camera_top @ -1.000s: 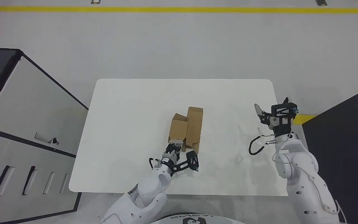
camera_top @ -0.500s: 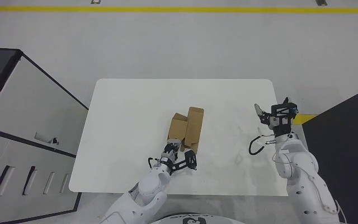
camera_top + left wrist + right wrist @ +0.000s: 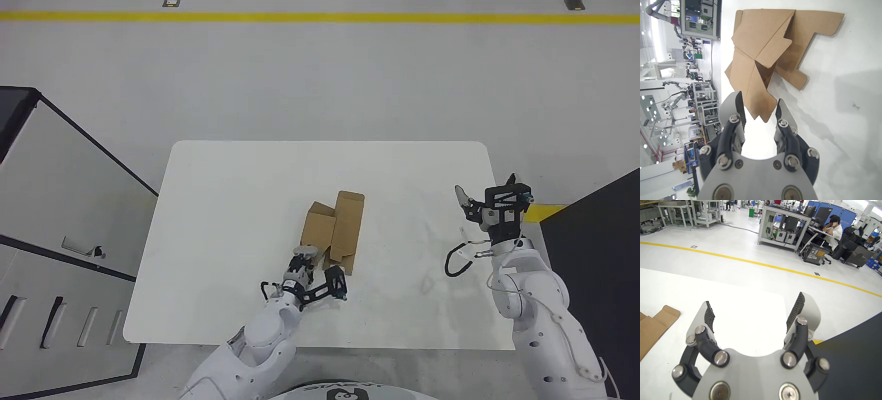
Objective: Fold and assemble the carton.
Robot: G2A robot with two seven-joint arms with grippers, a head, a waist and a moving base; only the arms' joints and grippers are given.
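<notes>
Fingers [image 3: 739,108] (left) spread; carton [image 3: 762,37] runs front-to-back.

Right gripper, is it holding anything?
No, the right gripper is open, with nothing between its fingers.

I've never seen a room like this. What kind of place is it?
Probably a robot lab or workshop. A yellow line is painted across the shiny floor, metal equipment racks stand around, and another robot arm stands in the background.
</notes>
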